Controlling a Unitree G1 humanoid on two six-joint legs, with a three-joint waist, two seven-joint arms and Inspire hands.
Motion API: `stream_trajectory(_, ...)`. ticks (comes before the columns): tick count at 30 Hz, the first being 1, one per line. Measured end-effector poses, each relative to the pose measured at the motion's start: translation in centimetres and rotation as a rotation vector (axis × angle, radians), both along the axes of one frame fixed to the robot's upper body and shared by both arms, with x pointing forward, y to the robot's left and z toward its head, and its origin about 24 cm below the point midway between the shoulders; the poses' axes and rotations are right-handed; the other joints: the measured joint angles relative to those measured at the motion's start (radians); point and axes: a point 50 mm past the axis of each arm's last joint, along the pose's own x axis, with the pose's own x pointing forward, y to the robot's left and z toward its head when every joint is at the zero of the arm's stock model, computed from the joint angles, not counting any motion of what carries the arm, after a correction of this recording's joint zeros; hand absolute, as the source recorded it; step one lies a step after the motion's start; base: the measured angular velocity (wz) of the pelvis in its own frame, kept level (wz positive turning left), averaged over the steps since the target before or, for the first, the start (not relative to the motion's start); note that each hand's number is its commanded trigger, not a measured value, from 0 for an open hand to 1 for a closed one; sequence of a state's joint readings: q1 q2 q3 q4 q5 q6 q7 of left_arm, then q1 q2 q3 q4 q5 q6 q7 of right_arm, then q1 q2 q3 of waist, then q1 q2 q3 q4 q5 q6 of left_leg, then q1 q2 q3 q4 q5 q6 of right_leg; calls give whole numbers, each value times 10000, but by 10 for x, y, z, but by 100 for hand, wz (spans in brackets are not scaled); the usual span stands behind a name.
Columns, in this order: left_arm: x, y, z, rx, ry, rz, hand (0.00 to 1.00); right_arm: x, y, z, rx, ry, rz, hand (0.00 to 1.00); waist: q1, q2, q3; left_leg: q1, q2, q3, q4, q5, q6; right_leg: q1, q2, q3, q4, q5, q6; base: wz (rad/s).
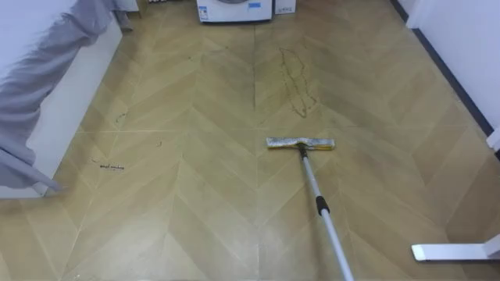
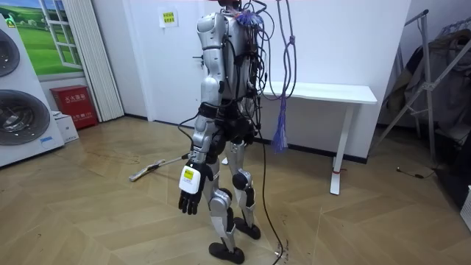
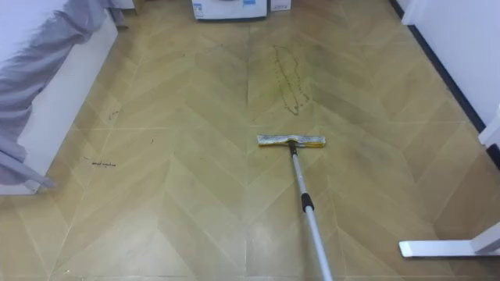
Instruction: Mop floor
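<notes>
The mop (image 1: 301, 144) lies flat on the wood floor (image 1: 195, 218) ahead of the robot and a little to its right. Its head sits crosswise just short of a thin dark stain (image 1: 298, 82). Its handle (image 1: 320, 207) runs back toward the robot and off the lower edge, and what holds that end cannot be told. The floor between mop and washer (image 1: 234, 9) is open. It is bounded on the left by a white unit (image 1: 74, 101) with a grey cloth (image 1: 55, 55) hanging over its edge. On the right it is bounded by a wall (image 1: 461, 31) with a dark skirting. A white table foot (image 1: 457, 251) juts in at the lower right, well apart from the handle. A small bit of debris (image 1: 112, 166) lies near the unit. In the room view the robot stands upright facing the room view's left, with the table (image 2: 324, 92) beyond it. Its left hand (image 2: 190, 195) hangs at its side, fingers relaxed and empty. Two round washer doors (image 2: 20, 112) stand one above the other at the room view's left edge, and their insides cannot be made out. Beside them sit a closed red box (image 2: 73, 105) and a small white box (image 2: 68, 129). A rack (image 2: 441, 66) with clothes stands at the room view's right.
</notes>
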State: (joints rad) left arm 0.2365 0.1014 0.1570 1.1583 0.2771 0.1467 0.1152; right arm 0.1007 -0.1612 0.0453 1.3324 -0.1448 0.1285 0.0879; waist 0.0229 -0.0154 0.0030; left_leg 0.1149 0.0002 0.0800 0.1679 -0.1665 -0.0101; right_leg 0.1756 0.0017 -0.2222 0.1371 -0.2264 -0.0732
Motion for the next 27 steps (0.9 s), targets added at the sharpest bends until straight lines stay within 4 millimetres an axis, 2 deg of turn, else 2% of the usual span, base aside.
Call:
stream_trajectory(8,-4,-1,0,-188,169,9,0,0,0,0,-10,34,-12,100,-31,-70,-19,17,3,7,-1,0,0,10,0,-12,16,0,0,0)
stream_trajectory(13,-5,-1,0,-210,191,29,0,0,1,0,19,45,-10,100,-11,-121,-3,5,7,1,11,0,0,0,1,-11,28,0,0,0)
stream_trajectory(17,-1,0,0,-161,92,74,0,0,0,0,51,5,-220,100,-9,-119,5,-104,-6,-29,100,-13,16,-58,-6,-18,49,-36,20,3)
stream_trajectory(27,19,-2,-1,-131,-322,-295,0,9,0,0,-127,-199,-390,100,62,-59,-8,-1317,33,-64,386,-33,40,-1236,-34,-252,491,-56,-44,6)
